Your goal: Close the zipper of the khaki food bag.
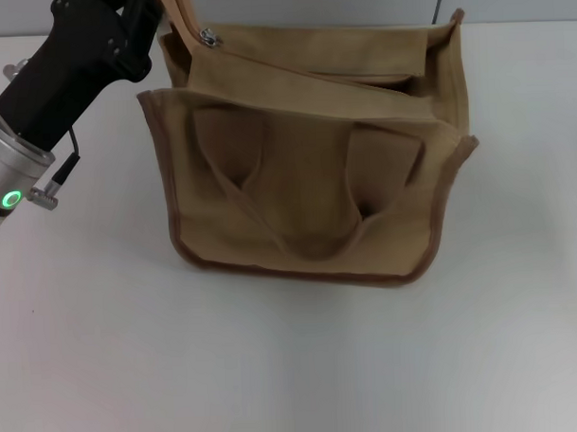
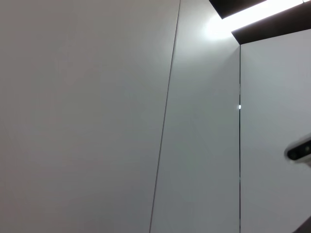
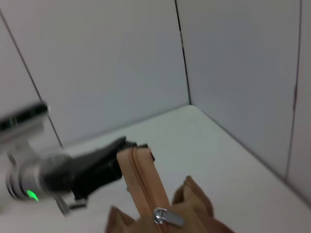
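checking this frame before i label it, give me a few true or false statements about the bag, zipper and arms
1. The khaki food bag stands on a white table. True.
2. The zipper is fully closed. False: the top still gapes open along its length.
3. The silver pull tab sits at the bag's end nearest the left gripper. True.
4. The right gripper is pinching the pull tab. False: no right gripper shows in the head view; nothing touches the tab.
5. A handle lies flat against the bag's front face. True.

The left gripper is at the khaki food bag's rear-left corner.
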